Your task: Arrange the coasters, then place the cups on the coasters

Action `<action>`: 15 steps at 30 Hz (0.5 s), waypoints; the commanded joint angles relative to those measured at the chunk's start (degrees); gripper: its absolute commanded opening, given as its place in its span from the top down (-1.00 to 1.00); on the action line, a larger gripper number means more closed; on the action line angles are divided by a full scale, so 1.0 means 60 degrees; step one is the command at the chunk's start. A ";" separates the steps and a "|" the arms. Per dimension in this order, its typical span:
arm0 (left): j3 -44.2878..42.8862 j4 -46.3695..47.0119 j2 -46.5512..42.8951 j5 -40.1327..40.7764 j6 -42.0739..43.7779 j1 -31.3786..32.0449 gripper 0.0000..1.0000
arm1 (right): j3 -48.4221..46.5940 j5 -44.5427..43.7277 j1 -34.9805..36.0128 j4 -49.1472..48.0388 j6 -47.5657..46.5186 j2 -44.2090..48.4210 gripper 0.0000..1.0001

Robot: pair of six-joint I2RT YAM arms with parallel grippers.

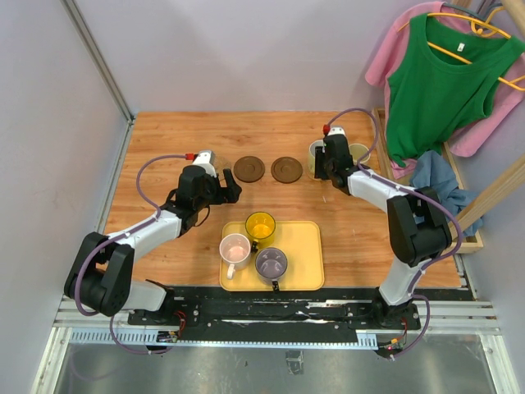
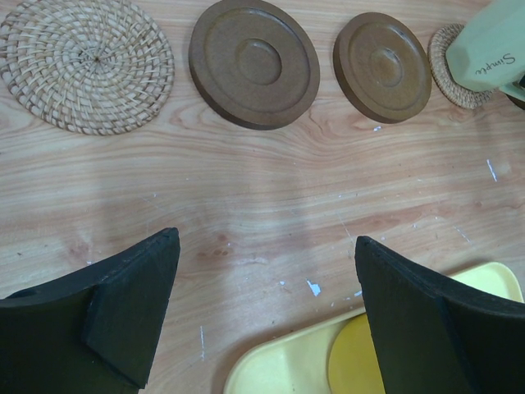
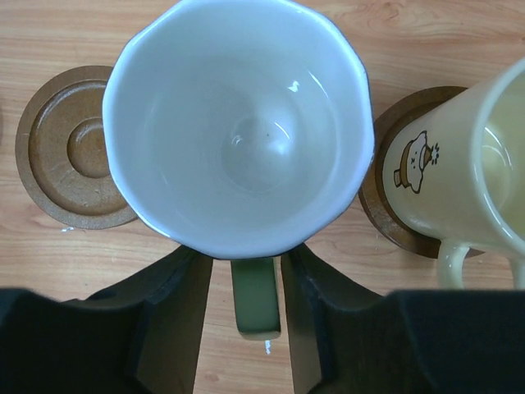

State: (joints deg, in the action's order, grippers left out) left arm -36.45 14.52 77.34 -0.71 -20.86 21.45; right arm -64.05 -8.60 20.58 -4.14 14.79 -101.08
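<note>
Cup, pale green (image 3: 238, 123), stands on a woven coaster (image 2: 459, 78) near the table's (image 1: 164, 139) far edge. Right gripper (image 3: 246, 261) straddles its handle (image 3: 254, 304), jaws slightly parted, gripping nothing. Left gripper (image 2: 267, 246) hangs wide open and empty beside the tray (image 1: 303, 238).

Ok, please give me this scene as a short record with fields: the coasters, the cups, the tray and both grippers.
bare coasters: one woven coaster, two brown coasters
cups on coasters: pale green cup, cream cup
cups in yellow tray: yellow cup, pink cup, grey-purple cup
left gripper: open, holds nothing
right gripper: open, jaws either side of the pale green cup's handle
</note>
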 commanded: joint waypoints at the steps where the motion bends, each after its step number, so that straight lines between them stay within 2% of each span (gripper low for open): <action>1: -0.0107 0.0152 -0.0122 -0.0080 -0.0016 -0.0078 -0.83 | -0.0097 -0.0161 0.0032 -0.0011 0.0202 0.0306 0.16; 10: -0.0043 0.0121 -0.0274 -0.0065 -0.0040 -0.0074 -0.83 | 0.0129 -0.0093 0.0028 0.0003 0.0335 0.0601 -0.11; 15: -0.0058 0.0098 -0.0334 -0.0076 -0.0067 -0.0073 -0.84 | 0.0335 -0.0118 0.0069 0.0134 0.0490 0.0921 -0.14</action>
State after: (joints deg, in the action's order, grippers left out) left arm -36.45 14.48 77.10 -0.75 -20.93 21.45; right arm -63.42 -8.56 20.58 -4.19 16.36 -98.52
